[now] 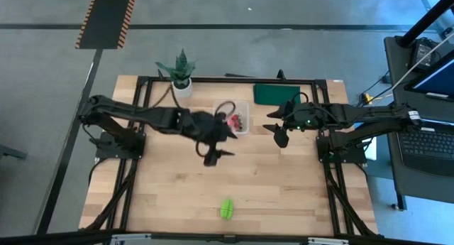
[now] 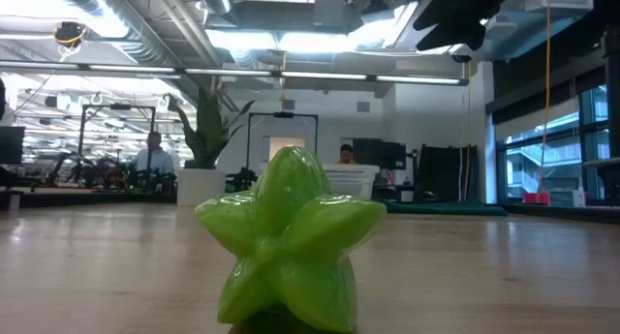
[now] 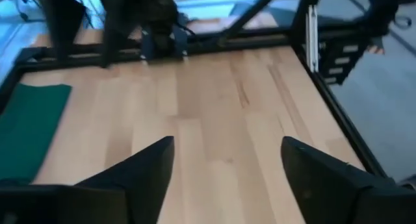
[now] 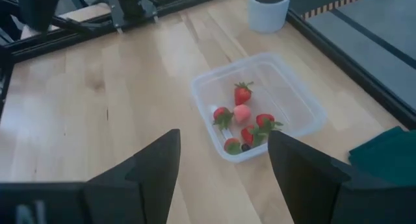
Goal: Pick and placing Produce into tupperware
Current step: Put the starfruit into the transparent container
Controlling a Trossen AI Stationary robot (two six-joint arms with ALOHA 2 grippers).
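Note:
The clear tupperware (image 1: 233,116) sits on its base at the table's far middle, with several red berries and one pinkish one (image 4: 242,113) lying inside it (image 4: 305,110). The lime-green star-shaped piece (image 1: 226,208) rests on the table near the near edge and fills the low view (image 2: 291,239). My left gripper (image 1: 221,146) hovers open just near-side of the box, above bare wood (image 3: 227,165). My right gripper (image 1: 276,128) hovers open to the right of the box, which lies ahead of its fingers (image 4: 224,165).
A spiky plant in a white pot (image 1: 181,73) stands at the far edge, left of the box. A flat dark green pad (image 1: 277,94) lies at the far right. Black frame rails (image 1: 135,153) run along the table's sides. Bare wood stretches between the box and the green piece.

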